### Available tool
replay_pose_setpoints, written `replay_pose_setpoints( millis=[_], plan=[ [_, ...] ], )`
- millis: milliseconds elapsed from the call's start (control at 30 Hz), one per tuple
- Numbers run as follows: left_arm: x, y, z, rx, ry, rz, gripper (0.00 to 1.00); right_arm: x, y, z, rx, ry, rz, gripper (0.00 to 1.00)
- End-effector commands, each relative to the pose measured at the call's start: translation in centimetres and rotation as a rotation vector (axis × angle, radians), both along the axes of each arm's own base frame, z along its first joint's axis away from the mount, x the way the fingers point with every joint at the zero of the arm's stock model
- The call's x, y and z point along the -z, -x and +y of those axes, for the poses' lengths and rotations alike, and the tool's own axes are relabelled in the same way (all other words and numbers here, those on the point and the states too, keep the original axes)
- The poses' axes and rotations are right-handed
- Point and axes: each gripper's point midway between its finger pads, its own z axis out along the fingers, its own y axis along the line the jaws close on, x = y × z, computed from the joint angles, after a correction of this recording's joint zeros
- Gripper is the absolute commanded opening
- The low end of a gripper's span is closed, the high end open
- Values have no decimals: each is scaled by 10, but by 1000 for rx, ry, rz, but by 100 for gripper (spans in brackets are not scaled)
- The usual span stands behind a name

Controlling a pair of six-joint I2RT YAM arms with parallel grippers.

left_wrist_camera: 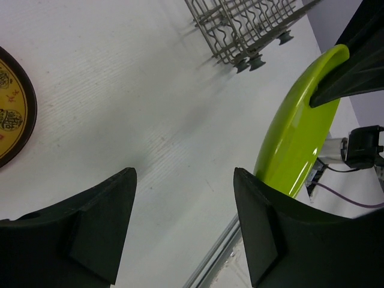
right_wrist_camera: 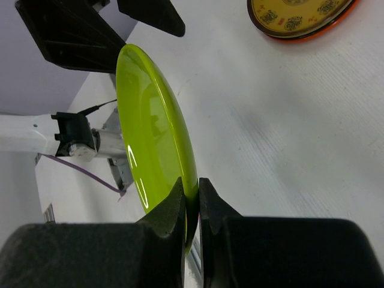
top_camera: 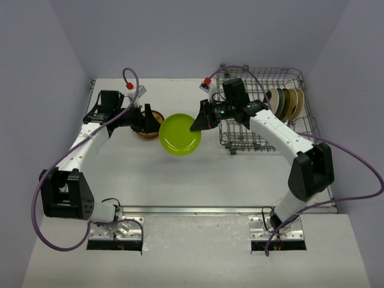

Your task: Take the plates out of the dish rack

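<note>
**Plate hangs between the two arms**

The right end effector [right_wrist_camera: 191, 186] is pinched tight on the rim of the green plate [top_camera: 179, 134], up off the desk [top_camera: 180, 186]. The left end effector [left_wrist_camera: 183, 180] is wide open and holds nothing. The plate's thin edge faces it, very near, but off to one side of its gap. I think the left arm must line up with that edge to take it. More plates [top_camera: 287, 103] stand in the rack [top_camera: 240, 141].

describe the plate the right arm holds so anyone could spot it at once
Start at the wire dish rack on the right, then look just left of it. There the right end effector pinches the rim of a lime green plate, plain and bright, unlike the patterned yellow plate lying flat nearby.
</note>
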Motion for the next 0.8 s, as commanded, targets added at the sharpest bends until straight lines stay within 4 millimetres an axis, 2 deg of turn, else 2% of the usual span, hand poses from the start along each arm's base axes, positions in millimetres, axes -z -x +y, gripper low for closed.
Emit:
replay_pose_setpoints(
  millis=[0,67,167,367,467,567,767],
  plan=[
    [-50,-9,19,-67,55,-166,65,-16,6,-10,13,-9,-97,0],
    [-58,-7,23,-56,82,-181,66,-8,10,-13,10,1,-89,0],
    [-61,8,12,29,135,-176,65,-3,12,-10,-4,-9,-68,0],
    [-50,37,-25,187,85,-201,62,-15,7,0,-31,-48,-53,0],
    [-39,37,-31,194,46,-183,58,-19,8,5,-56,-69,-41,0],
    [-29,31,-29,174,7,-165,54,-22,8,7,-68,-76,-41,0],
    [-12,25,-29,171,-61,-126,34,-21,6,8,-63,-67,-42,0]
  ],
)
